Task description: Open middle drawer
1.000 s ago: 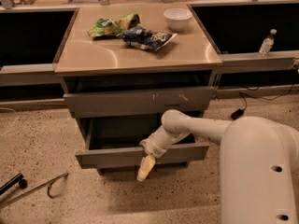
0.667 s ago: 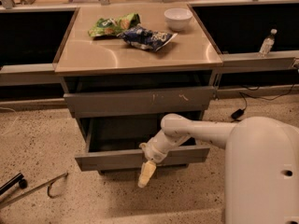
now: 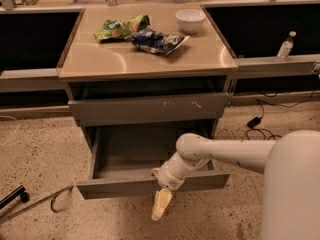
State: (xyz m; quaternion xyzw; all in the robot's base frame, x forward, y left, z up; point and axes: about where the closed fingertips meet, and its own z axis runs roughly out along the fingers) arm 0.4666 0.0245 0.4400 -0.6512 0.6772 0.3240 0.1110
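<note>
The middle drawer point(image 3: 115, 187) has a plain grey front and a shallow grey tray. It stands pulled well out of the cabinet, low in the camera view. My gripper point(image 3: 161, 200) straddles the top edge of its front panel, right of the middle. One cream finger point(image 3: 160, 206) hangs down in front of the panel, and the other is mostly hidden inside the tray. The gripper is open on the panel. My white arm point(image 3: 225, 154) reaches in from the lower right.
Above it, a wider grey drawer front with white scratches point(image 3: 150, 109) stands slightly out. On the cabinet top point(image 3: 100, 59) lie a green bag point(image 3: 120, 26), a blue bag point(image 3: 156, 40) and a white bowl point(image 3: 190, 19). A bottle point(image 3: 285, 46) stands on the right ledge. A cable lies on the floor at right and a black tool at lower left.
The middle drawer has slid further out toward the camera, and my gripper has moved with it, still on its front panel.
</note>
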